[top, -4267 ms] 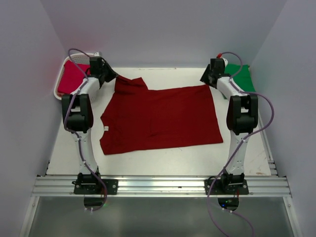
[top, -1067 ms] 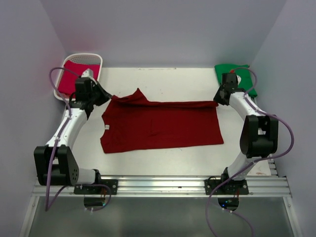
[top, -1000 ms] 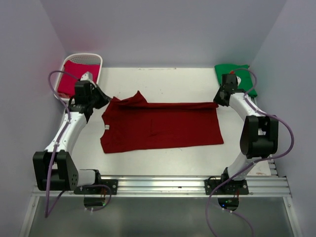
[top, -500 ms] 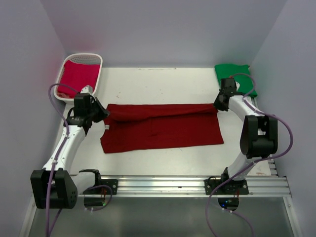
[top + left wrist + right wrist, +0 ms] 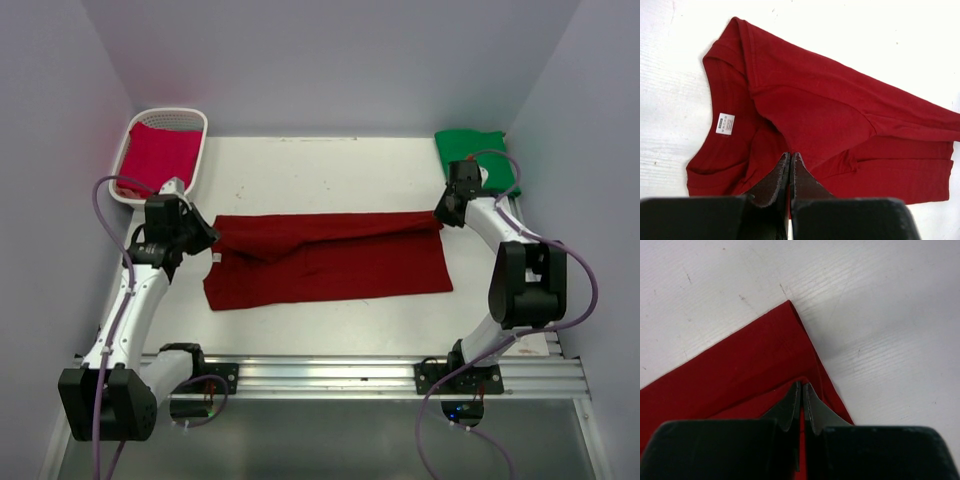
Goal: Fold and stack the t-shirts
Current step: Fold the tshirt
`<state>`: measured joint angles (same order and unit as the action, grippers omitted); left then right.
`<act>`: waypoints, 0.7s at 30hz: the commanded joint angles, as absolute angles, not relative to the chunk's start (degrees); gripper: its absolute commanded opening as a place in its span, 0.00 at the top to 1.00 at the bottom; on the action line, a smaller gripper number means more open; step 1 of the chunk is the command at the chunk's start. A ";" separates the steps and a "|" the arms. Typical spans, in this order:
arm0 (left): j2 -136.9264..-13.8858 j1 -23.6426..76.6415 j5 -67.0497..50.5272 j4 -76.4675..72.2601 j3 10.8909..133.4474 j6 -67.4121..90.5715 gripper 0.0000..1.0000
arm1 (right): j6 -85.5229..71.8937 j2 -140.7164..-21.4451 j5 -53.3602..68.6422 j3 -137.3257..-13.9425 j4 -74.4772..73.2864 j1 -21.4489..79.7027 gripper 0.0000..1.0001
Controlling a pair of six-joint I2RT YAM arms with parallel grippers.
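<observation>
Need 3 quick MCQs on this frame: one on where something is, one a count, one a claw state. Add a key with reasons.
1. Where does the green t-shirt lie?
A. At the near edge, by the arm bases
B. At the far right corner of the table
C. At the centre of the table

2. How many t-shirts are in view?
A. Three
B. Two
C. Five

3. The left claw is:
A. Wide open above bare table
B. Open around a sleeve
C. Shut on the maroon t-shirt

Key:
1 B: the top view shows it in the far right corner, beside the right arm.
2 A: maroon, green, and a crimson t-shirt in the white basket.
3 C: the left wrist view shows the fingers pressed together with red cloth at their tips.
</observation>
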<state>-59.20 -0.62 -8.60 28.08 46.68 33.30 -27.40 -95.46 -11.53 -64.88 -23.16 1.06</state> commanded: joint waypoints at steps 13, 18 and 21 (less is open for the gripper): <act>-54.58 -0.53 -10.37 31.03 42.20 33.57 0.98 | -27.60 -91.93 -13.97 -61.09 -23.29 0.79 1.00; -50.90 -0.53 -10.64 32.51 37.01 36.82 0.73 | -28.04 -91.58 -13.89 -60.91 -24.52 0.79 0.62; -46.68 -0.53 -9.06 35.32 36.82 38.93 0.51 | -28.39 -90.71 -14.15 -61.61 -25.40 0.88 0.49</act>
